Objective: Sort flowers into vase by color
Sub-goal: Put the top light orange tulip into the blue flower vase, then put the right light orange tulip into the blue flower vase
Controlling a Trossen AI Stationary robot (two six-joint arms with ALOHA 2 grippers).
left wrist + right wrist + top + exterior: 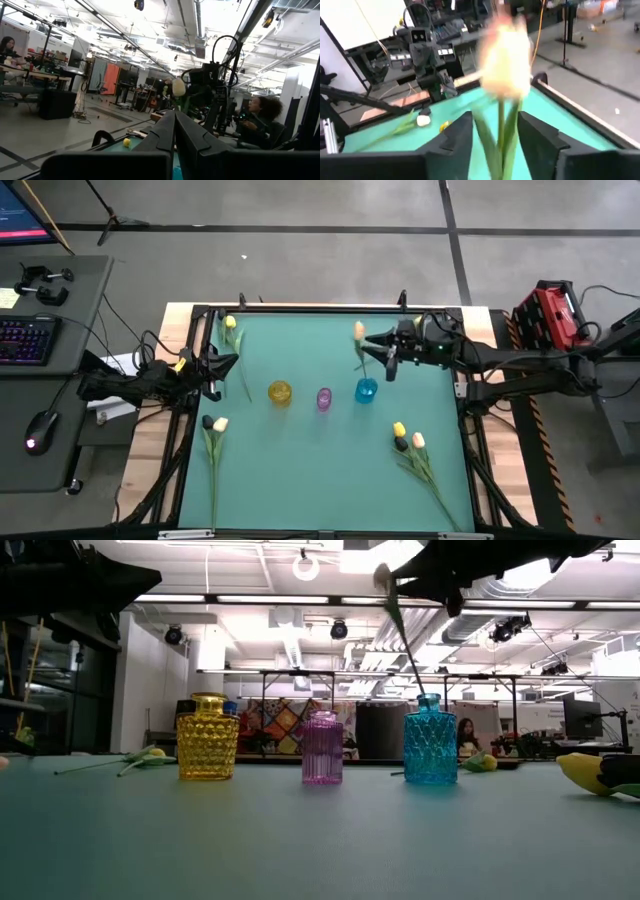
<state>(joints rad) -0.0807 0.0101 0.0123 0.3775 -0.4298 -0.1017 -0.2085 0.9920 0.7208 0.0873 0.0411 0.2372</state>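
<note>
We see the right gripper [385, 352] above the blue vase [366, 390], fingers parted around the peach-pink tulip [359, 332], its stem already in that vase. Light, floppy stems suit a mid-stem hold. The left gripper [212, 367], left of the vase, is clenched.

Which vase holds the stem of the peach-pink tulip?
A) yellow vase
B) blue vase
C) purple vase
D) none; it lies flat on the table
B: the peach-pink tulip has its stem running down into the blue vase, with the right pincer beside the stem.
</note>
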